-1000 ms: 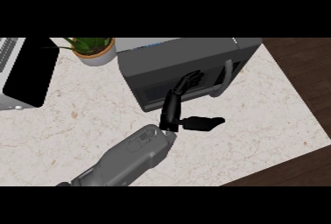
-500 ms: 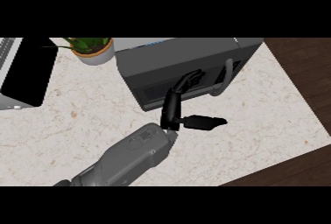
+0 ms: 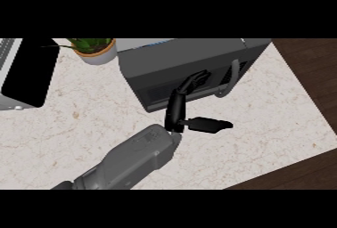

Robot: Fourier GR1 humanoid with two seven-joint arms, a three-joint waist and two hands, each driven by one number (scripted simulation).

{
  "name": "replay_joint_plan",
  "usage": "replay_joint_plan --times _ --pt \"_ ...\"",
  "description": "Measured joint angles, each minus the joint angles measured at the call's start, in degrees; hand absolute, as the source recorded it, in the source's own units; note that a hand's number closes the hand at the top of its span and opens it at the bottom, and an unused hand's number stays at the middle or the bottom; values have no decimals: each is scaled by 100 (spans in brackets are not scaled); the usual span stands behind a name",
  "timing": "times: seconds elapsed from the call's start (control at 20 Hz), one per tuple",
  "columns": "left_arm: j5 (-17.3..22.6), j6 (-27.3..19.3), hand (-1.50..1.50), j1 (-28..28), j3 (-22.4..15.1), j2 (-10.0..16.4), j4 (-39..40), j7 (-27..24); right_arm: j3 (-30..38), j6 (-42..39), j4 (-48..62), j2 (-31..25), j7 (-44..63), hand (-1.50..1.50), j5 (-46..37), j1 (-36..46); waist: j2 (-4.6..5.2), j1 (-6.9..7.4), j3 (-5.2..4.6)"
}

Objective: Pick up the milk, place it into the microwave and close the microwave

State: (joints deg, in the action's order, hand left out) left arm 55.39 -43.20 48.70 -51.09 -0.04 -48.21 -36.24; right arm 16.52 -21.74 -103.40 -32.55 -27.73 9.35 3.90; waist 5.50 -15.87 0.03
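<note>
Head view: a pale marbled surface [image 3: 72, 120] carries a dark grey microwave [image 3: 178, 58] at top centre, its curved handle [image 3: 230, 80] at the right. The left hand [image 3: 175, 111] reaches up from a grey forearm [image 3: 132, 156]. Its fingers [image 3: 191, 84] are stretched out and close together, tips against the door just beside the handle, with the thumb [image 3: 211, 125] stuck out sideways; they pinch nothing. No milk shows anywhere, so it is probably inside already. The door looks shut or nearly so, leaving perhaps a last push. A potted plant [image 3: 96, 48] stands behind.
</note>
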Motion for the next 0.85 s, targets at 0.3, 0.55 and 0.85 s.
replay_joint_plan --times 0.3,0.55,0.85 --pt "137 32 -150 51 -60 2 35 -141 -229 -327 400 335 208 -150 780 71 30 13 8" --pt "253 59 -150 61 -72 1 91 -269 -247 -542 662 336 360 -150 1188 199 23 0 3" --pt "391 62 -150 69 -87 1 142 -405 -171 -781 977 208 490 -150 1564 375 16 -29 7"
